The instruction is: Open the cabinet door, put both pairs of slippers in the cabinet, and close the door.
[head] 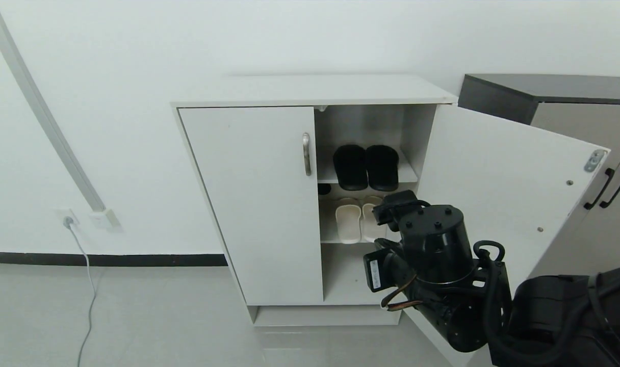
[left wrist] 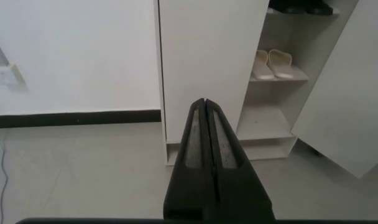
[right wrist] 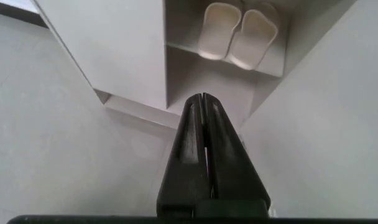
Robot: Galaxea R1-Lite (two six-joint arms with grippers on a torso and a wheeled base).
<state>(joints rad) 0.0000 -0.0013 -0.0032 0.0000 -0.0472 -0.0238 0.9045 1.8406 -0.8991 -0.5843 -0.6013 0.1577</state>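
Note:
The white cabinet (head: 310, 92) stands against the wall with its right door (head: 498, 178) swung open and its left door (head: 259, 204) closed. A pair of black slippers (head: 366, 166) rests on the upper shelf. A pair of cream slippers (head: 353, 219) lies on the middle shelf, also seen as cream slippers (left wrist: 273, 63) and cream slippers (right wrist: 239, 28). My right arm hangs in front of the open compartment, beside the open door; its gripper (right wrist: 203, 106) is shut and holds nothing. My left gripper (left wrist: 204, 106) is shut and empty, back from the cabinet above the floor.
A grey cabinet (head: 570, 127) with black handles stands right behind the open door. A wall socket (head: 68, 221) with a cable sits low on the left wall, under a slanted conduit. Bare tiled floor (head: 136, 316) lies in front.

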